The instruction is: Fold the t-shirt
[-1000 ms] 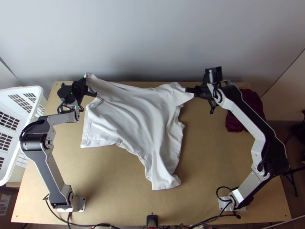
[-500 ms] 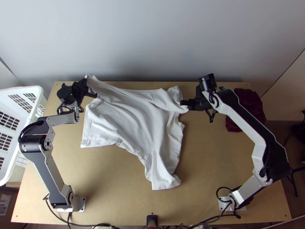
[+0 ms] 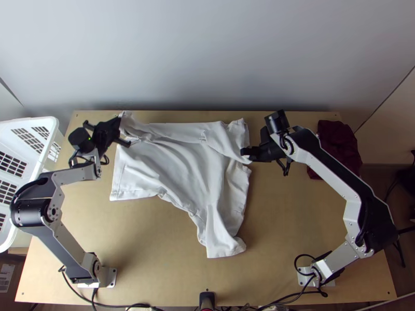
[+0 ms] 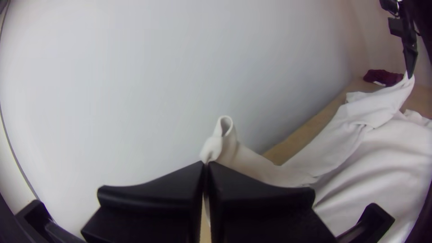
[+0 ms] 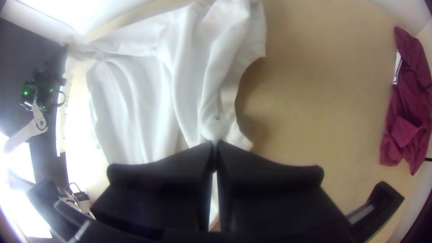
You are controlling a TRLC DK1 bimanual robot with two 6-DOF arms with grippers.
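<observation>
White T-shirt (image 3: 179, 160) lies wrinkled, part spread, on far half of wood table (image 3: 145, 233), betw. your 2 arms, w/ flap folded over at its far R part & narrow end toward near edge. Your L gripper (image 3: 119, 128), top view: fingers closed on shirt's far L corner, small loop poking up past tips in L wrist view. Your R gripper (image 3: 244, 154): fingers pinching shirt at R side. Dark red cloth (image 3: 334, 147) bunched at far R; white basket (image 3: 39, 122) at L.
</observation>
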